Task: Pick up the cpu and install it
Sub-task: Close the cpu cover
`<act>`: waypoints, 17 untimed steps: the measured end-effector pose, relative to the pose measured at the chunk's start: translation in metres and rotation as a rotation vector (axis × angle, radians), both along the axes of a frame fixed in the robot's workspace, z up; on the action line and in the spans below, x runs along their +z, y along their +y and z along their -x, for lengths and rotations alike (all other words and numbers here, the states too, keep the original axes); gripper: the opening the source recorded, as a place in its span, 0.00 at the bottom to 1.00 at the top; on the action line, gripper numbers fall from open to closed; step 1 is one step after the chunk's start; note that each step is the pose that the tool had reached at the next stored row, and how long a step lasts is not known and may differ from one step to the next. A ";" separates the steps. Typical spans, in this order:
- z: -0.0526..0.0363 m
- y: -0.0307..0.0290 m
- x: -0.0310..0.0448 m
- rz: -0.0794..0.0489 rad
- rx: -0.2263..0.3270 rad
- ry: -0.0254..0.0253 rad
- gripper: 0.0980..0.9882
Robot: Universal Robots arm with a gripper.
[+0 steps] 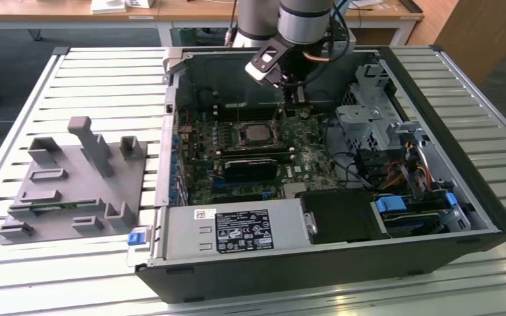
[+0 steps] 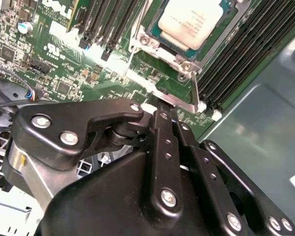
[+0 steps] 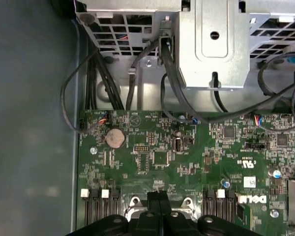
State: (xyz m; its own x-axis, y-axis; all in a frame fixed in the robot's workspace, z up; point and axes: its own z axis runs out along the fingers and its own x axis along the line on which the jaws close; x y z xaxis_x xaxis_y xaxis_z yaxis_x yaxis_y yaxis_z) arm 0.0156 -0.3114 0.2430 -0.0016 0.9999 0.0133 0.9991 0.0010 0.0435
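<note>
On the slatted table (image 1: 77,72) lies the open case (image 1: 323,270), and the socket (image 2: 146,40) in the middle of its green board (image 1: 202,178) is my landmark. Well apart from the socket, outside the case, a grey tray (image 1: 68,191) stands on the table. Inside the socket sits the cpu (image 2: 189,22), flat, silver top upward, with the socket's metal frame around it. From the socket's edge a metal bar (image 2: 193,91) runs toward my tips. My claw (image 2: 167,114) hangs just beside the socket, low over the board, with its tips close to the end of this bar; whether they touch it, I cannot tell. The two fingers are pressed together, and I see nothing between them.

I judge that the picking up is done, and the placing too, because the cpu is in the socket and not in my claw. So the step in hand is the end of the install: fixing the cpu in its place, or making sure it is seated. Whatever move follows, I judge it calls for small force and a straight path, with the fingers kept off the cpu's top and off the small parts of the board near the socket. A push at a slant could shift the cpu or bend something under it.
</note>
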 end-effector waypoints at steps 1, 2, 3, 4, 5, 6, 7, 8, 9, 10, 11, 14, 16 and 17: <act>0.0011 0.0000 0.0009 -0.001 0.000 0.0000 0.01; 0.0017 0.0000 0.0017 -0.001 0.000 0.0002 0.01; 0.0023 0.0000 0.0020 -0.001 0.000 0.0003 0.01; 0.0032 0.0000 0.0020 -0.001 0.000 0.0004 0.01; 0.0045 -0.0001 0.0020 -0.001 0.000 0.0005 0.01; 0.0060 -0.0001 0.0020 -0.001 0.000 0.0005 0.01; 0.0076 -0.0002 0.0019 -0.001 0.000 0.0007 0.01; 0.0089 -0.0002 0.0016 -0.001 0.000 0.0008 0.01; 0.0103 -0.0002 0.0013 -0.001 0.000 0.0009 0.01; 0.0113 -0.0002 0.0008 -0.001 0.000 0.0009 0.01; 0.0120 -0.0003 0.0007 -0.001 0.000 0.0011 0.01; 0.0142 -0.0002 -0.0008 -0.001 0.000 0.0009 0.01; 0.0152 -0.0002 -0.0029 -0.001 0.000 0.0012 0.01; 0.0164 -0.0002 -0.0043 -0.001 0.000 0.0014 0.01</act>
State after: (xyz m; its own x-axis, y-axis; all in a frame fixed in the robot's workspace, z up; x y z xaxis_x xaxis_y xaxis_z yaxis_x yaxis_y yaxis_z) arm -0.0008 -0.3117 0.2388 -0.0016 0.9999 0.0141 0.9991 0.0010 0.0421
